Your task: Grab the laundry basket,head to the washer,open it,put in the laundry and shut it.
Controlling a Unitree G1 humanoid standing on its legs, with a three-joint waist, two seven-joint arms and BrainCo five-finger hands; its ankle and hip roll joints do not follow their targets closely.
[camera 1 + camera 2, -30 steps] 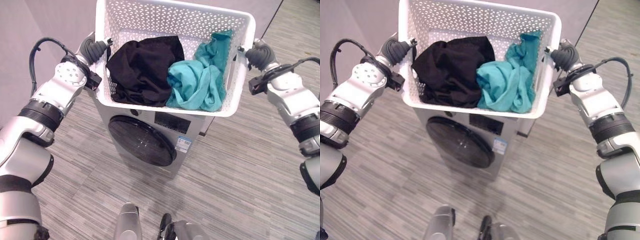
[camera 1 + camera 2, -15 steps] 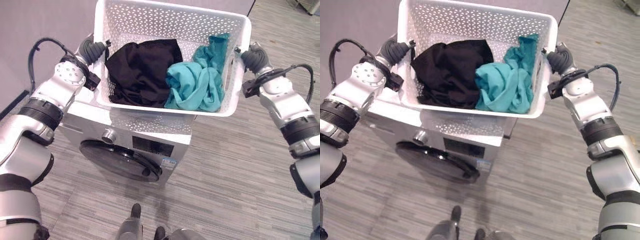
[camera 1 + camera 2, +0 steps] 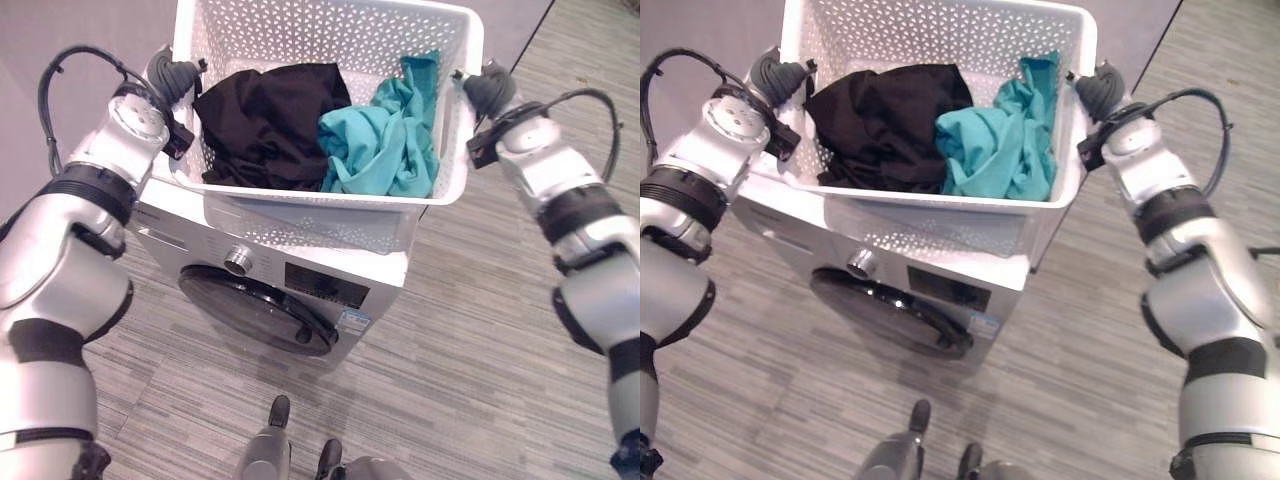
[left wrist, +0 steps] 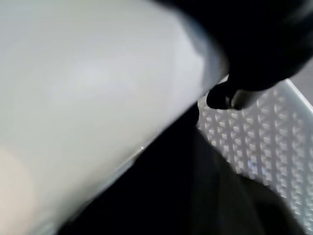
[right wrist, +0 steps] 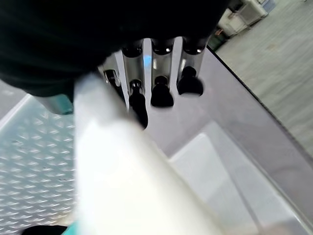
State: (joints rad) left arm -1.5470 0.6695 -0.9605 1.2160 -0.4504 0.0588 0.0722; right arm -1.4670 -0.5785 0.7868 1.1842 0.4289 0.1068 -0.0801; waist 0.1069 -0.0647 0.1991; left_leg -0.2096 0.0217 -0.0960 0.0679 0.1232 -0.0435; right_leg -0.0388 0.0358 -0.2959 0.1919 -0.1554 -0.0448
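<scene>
Laundry basket (image 3: 300, 205) lowered closer over washer (image 3: 300, 290); striped grey floor (image 3: 470, 350).

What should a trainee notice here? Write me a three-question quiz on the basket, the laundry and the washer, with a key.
1. True or false: the washer door is open.
2. Which garment lies nearer the left robot hand in the white laundry basket? A) black garment B) teal garment C) red towel
3. Fill in: the basket sits above the top of the ____.

Key:
1. False; the dark round door is shut on the washing machine.
2. A; the teal one lies toward the right robot hand.
3. Washing machine. Both robot hands grip the basket's end rims.
</scene>
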